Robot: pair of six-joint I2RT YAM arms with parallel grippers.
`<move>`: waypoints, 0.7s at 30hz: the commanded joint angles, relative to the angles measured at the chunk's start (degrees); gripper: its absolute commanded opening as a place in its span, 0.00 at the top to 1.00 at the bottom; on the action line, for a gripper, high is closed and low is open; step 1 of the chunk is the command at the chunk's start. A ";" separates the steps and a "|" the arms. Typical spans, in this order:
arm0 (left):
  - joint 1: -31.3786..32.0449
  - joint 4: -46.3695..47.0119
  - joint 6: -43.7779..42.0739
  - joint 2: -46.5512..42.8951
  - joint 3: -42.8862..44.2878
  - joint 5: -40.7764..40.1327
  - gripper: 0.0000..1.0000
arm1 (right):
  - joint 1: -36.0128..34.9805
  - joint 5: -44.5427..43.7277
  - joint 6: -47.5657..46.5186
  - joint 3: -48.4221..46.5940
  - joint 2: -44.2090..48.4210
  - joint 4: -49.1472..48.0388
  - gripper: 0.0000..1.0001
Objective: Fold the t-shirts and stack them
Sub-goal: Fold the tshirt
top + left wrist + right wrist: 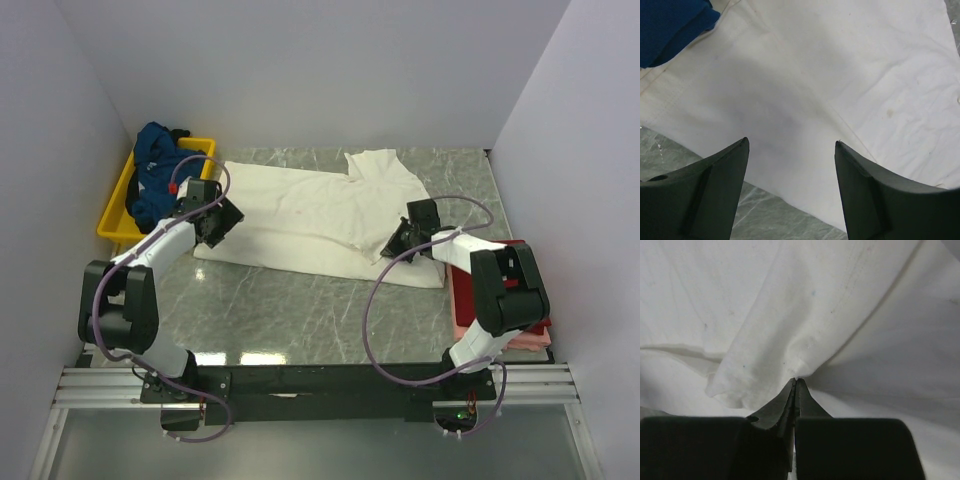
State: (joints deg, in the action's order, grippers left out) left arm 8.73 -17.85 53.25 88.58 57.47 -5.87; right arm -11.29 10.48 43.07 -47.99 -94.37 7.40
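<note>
The white shirt (320, 215) lies spread flat in the middle of the table (300, 310). My right pincer (795, 382) is squeezed tight on a little bump of its cloth, on the shirt's 3 o'clock side. My left pincer (790, 145) is wide and holds nothing. It hangs just over the shirt's 9 o'clock edge.

The blue shirt (155, 170) is heaped in the tray (115, 215) at 10 o'clock. The red shirt (460, 295) and pink shirt (525, 340) lie in a pile at 4 o'clock, under my right arm.

I think the white shirt is light, soft and floppy. It will bend and sag wherever I lift it, and it will not break. A tiny pinch may slip out or grab only the top layer. So I think it is best to hold an edge or corner on each side and lift both together.
</note>
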 commanded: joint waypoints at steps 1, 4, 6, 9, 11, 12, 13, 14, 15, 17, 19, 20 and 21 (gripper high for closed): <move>0.32 0.88 -0.78 -2.27 -0.08 0.33 0.26 | -0.49 -0.28 -0.09 -4.21 -0.99 -0.11 1.00; 0.50 0.80 -0.96 -2.53 -0.08 0.86 0.26 | -0.66 -0.46 -0.27 -7.29 -2.74 1.30 1.00; 0.58 0.71 -0.96 -2.88 -0.08 0.95 0.26 | -0.84 -0.64 -0.44 -10.53 -3.80 2.61 1.00; 0.93 0.53 -0.96 -3.41 -0.26 1.21 0.26 | -0.93 -0.46 -0.88 -15.18 -6.52 4.02 1.00; 1.20 0.36 -1.22 -3.67 -0.17 1.47 0.26 | -0.93 -0.46 -0.97 -17.57 -8.90 5.17 1.00; 1.55 0.18 -1.14 -4.02 -0.26 1.56 0.26 | -1.01 -0.37 -0.97 -20.10 -9.77 5.69 1.00; 1.73 0.01 -1.40 -4.20 -0.26 1.56 0.26 | -1.02 -0.11 -1.06 -21.35 -11.61 6.48 1.00; 1.90 -0.08 -1.49 -4.37 -0.26 1.82 0.26 | -1.02 0.15 -1.06 -22.58 -12.50 6.75 1.00; 2.08 -0.17 -1.57 -4.64 -0.26 2.09 0.26 | -0.93 0.42 -1.06 -24.94 -13.55 7.45 1.00; 2.25 -0.43 -1.84 -4.90 -0.34 2.61 0.26 | -0.93 1.29 -1.15 -27.93 -15.93 7.81 1.00; 2.60 -0.70 -2.10 -5.25 -0.43 2.70 0.26 | -0.93 1.82 -1.23 -29.61 -17.77 8.25 0.95; 2.69 -0.79 -2.10 -5.43 -0.52 2.62 0.26 | -0.93 2.17 -1.41 -30.40 -18.39 8.51 0.92; 2.78 -0.87 -2.19 -5.60 -0.61 2.62 0.26 | -1.01 2.35 -1.58 -31.80 -18.92 8.77 0.87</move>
State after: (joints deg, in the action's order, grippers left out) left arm 11.03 -18.46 52.53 85.69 57.36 -4.14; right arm -11.86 11.86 42.37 -75.88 -112.09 14.41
